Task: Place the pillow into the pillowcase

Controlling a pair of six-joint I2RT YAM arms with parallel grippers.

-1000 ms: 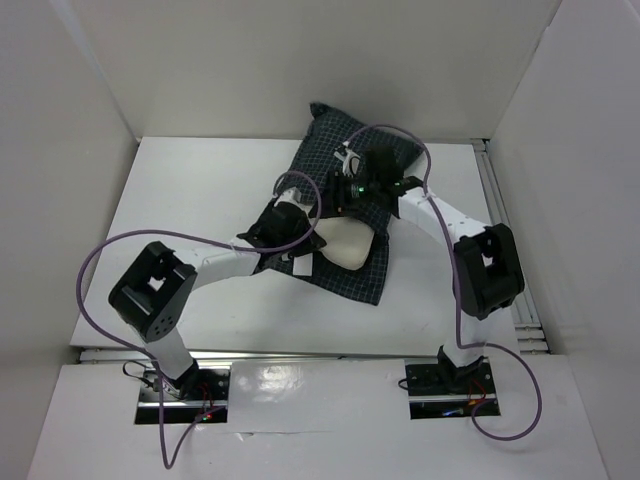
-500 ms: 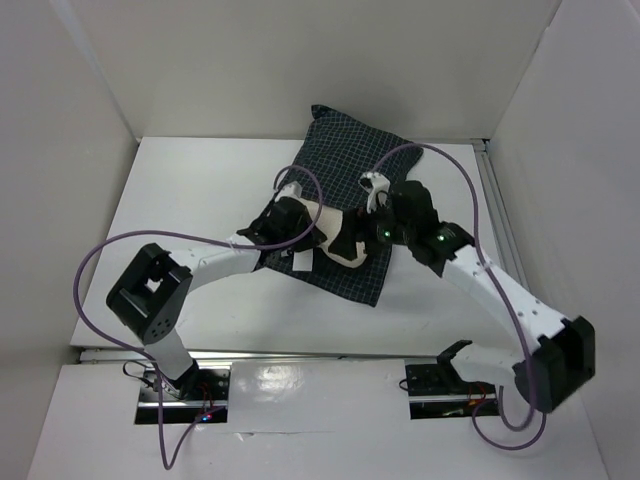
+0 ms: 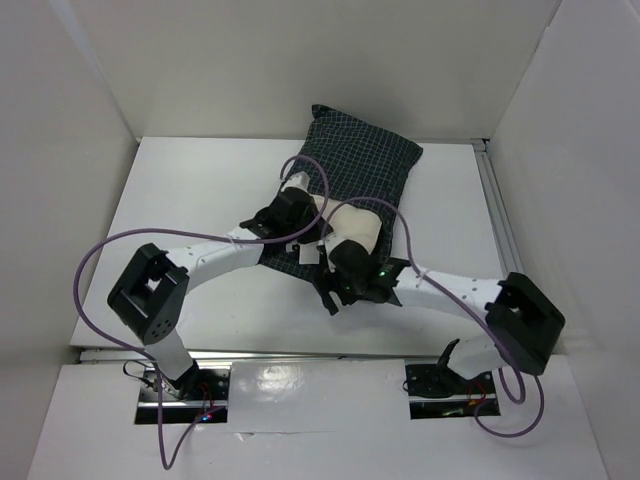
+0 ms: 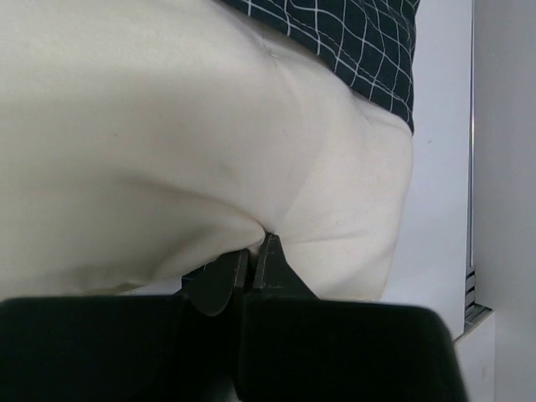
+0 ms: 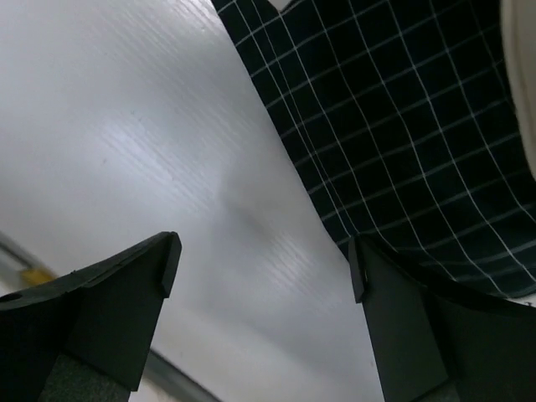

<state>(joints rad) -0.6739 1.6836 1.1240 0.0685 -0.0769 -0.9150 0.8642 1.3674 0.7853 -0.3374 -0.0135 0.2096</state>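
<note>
My left arm folds at its elbow by the near-left corner of the table (image 3: 180, 200), and its forearm reaches toward the middle. The left tool (image 4: 255, 255) has its fingers (image 4: 276, 272) pressed together, pinching a fold of the pillow (image 4: 167, 151). My right arm bends by the right edge, with the forearm running low along the near edge. The right tool (image 5: 264, 255) hangs with jaws spread wide, gripping nothing.
</note>
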